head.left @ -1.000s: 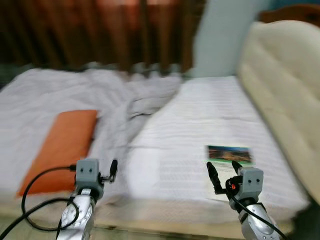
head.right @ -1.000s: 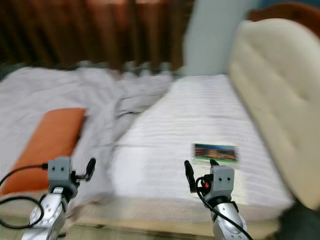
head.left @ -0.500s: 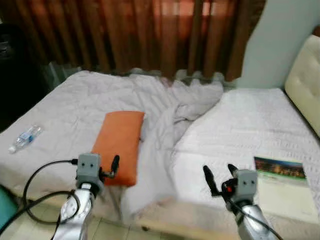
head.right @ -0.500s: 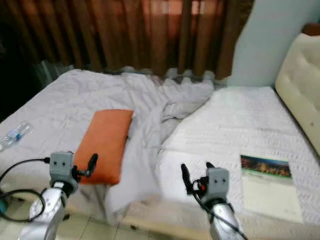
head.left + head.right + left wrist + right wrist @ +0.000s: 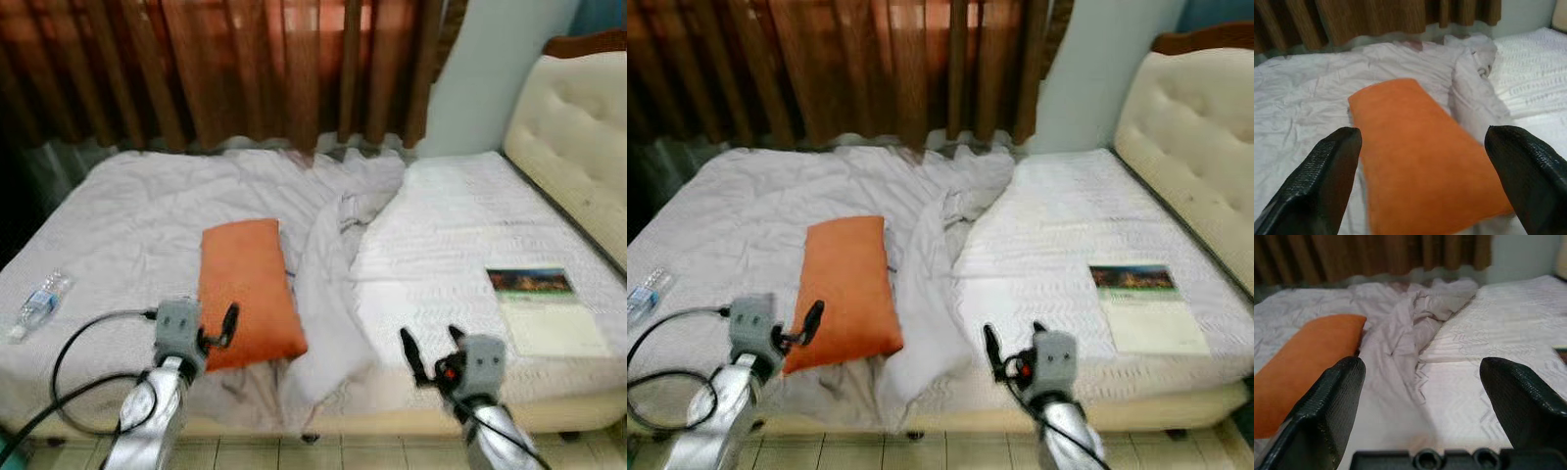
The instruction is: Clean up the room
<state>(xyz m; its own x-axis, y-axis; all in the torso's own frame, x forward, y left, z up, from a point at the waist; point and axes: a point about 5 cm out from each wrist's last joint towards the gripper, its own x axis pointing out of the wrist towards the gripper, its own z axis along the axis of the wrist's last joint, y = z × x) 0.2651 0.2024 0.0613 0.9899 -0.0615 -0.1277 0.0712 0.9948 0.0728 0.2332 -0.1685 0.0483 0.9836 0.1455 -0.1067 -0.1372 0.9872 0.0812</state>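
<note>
Facing the bed (image 5: 147,196): rumpled sheet (image 5: 333,255) mid-mattress, orange pillow (image 5: 245,294) near the front edge, book (image 5: 544,308), bottle (image 5: 34,304). Pillow judged soft, light; take its near end. Left gripper (image 5: 1422,181) and right gripper (image 5: 1420,406) fingers spread, empty.

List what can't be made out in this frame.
- Booklet: cover text too small and blurred, eye views.
- Water bottle: label unreadable, too small; cut by the edge in the right eye view.
- Under the bunched sheet: hidden by folds.
</note>
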